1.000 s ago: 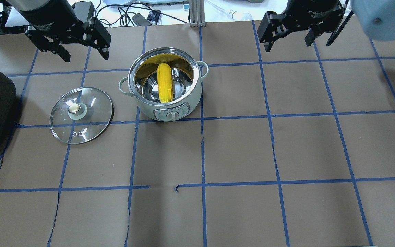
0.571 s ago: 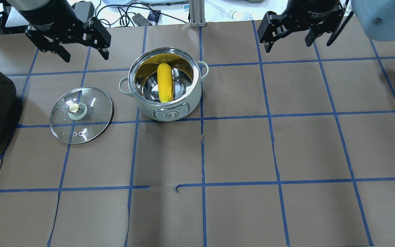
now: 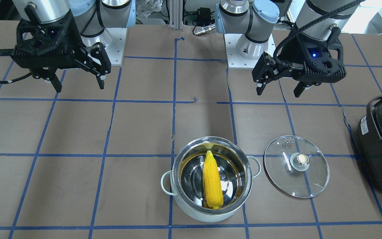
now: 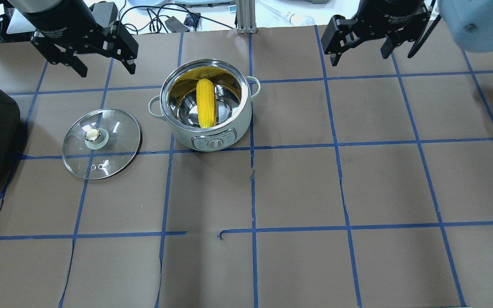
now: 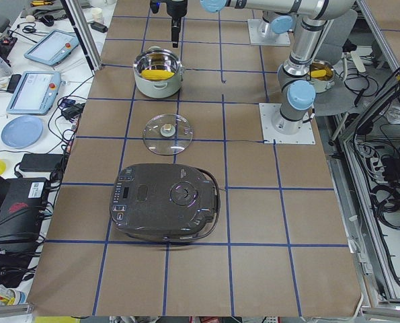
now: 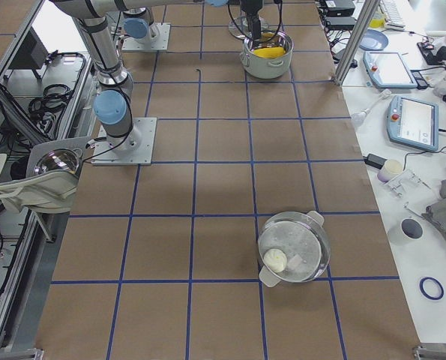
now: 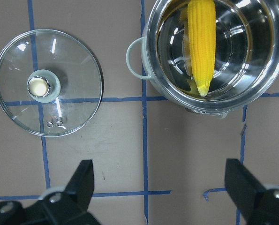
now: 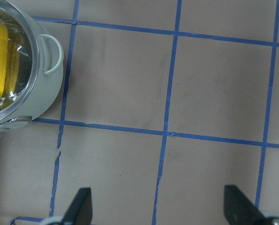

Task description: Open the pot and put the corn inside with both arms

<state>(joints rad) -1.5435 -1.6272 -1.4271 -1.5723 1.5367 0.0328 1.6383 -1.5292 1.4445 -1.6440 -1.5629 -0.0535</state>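
A: How does the pot point(image 4: 182, 136) stand?
B: Upright and uncovered, with shiny steel inside, pale mint outside and two loop handles. Its glass lid point(image 4: 102, 143) lies flat just beside it on the robot's left, knob up.
A: And the corn point(image 4: 206, 102)?
B: Inside the pot, a bright yellow cob with its tapered tip toward the robot. The left gripper point(image 4: 107, 68) and right gripper point(image 4: 360, 57) hang spread wide, apart from it.

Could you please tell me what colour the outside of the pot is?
The pot is pale mint-white outside, seen best in the overhead exterior view.
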